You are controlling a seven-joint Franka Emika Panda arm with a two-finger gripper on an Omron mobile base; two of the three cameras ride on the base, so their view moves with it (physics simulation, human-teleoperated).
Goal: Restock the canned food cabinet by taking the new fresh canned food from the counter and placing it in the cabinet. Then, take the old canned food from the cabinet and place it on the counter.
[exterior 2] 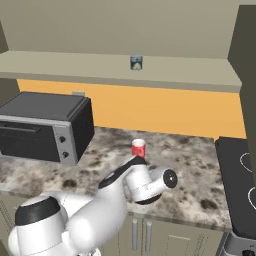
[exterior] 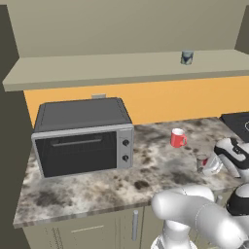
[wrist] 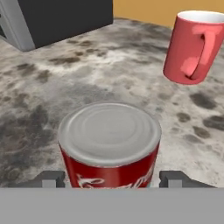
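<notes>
The old can (wrist: 110,144) stands upright on the counter (wrist: 52,92), dead ahead between my gripper (wrist: 110,178) tips, mug (wrist: 194,46) at two o'clock. I think the fingers are spread, not pinching. The new can (exterior: 186,57) sits on the cabinet shelf (exterior: 97,70).

Orange wall (exterior: 185,99) runs behind the speckled stone bench (exterior: 97,187), with beige cupboard fronts (exterior: 87,231) below its near edge. Dark toaster oven (exterior: 82,136) stands far left on the bench; black hob (exterior 2: 240,180) at right. Red mug (exterior: 178,138) sits mid-bench.
</notes>
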